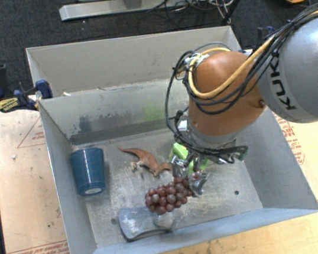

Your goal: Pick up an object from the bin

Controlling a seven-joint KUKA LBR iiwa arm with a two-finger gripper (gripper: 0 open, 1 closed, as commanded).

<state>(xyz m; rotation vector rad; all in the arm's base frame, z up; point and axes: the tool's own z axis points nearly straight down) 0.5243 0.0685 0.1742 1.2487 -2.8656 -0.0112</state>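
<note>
Beside dark grapes point(168, 198) (centre-front), claw point(191, 178)

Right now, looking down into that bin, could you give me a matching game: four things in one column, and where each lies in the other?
Things:
1. blue cup
2. brown dinosaur
3. dark red grape bunch
4. grey flat piece

Places:
A. nearest the near wall of the bin
B. by the left wall, lying on its side
C. between the tool and the grey flat piece
D. between the cup and the tool

Pairs: 1-B, 2-D, 3-C, 4-A
</note>
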